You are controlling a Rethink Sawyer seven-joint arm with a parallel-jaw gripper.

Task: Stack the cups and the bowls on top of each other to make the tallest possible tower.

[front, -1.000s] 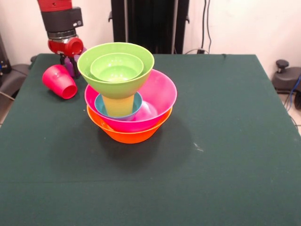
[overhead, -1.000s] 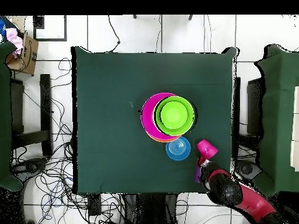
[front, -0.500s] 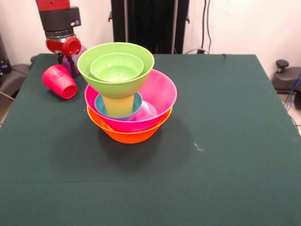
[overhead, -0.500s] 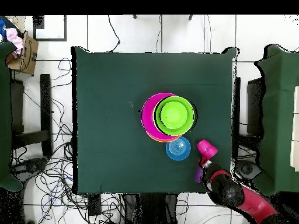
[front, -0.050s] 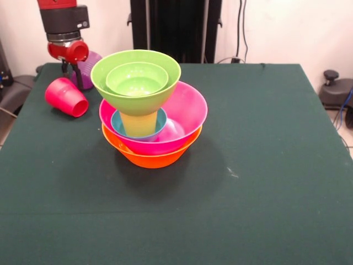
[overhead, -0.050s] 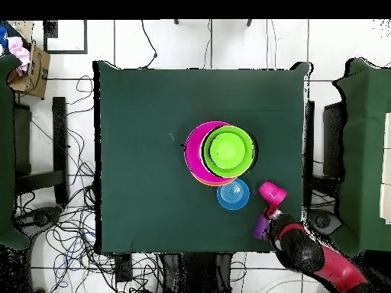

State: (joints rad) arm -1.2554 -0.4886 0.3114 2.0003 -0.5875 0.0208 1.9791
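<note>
Dark green cloth covers the table [front, -0.050s: 259, 165], which sits on a pale tiled floor [overhead, -0.050s: 160, 46] strewn with black cables [overhead, -0.050s: 65, 229]; a cardboard box [overhead, -0.050s: 29, 65] lies off the table's ten o'clock corner in the overhead view. In the front view, a red cup [front, -0.050s: 66, 96] lies on its side at the table's ten o'clock. Just beside it the gripper [front, -0.050s: 74, 74] grasps the purple cup [front, -0.050s: 87, 67], tilted and lifted off the cloth. Right of these stands the tower [front, -0.050s: 149, 110]: an orange bowl [front, -0.050s: 149, 157] at the base, a pink bowl [front, -0.050s: 190, 113] nested in it, a blue bowl [front, -0.050s: 118, 124] and yellow cup [front, -0.050s: 138, 122] inside, then a medium green bowl [front, -0.050s: 110, 83] cradling a small green bowl [front, -0.050s: 137, 77]. Overhead, another blue bowl [overhead, -0.050s: 232, 194] rests at the tower's five o'clock.
</note>
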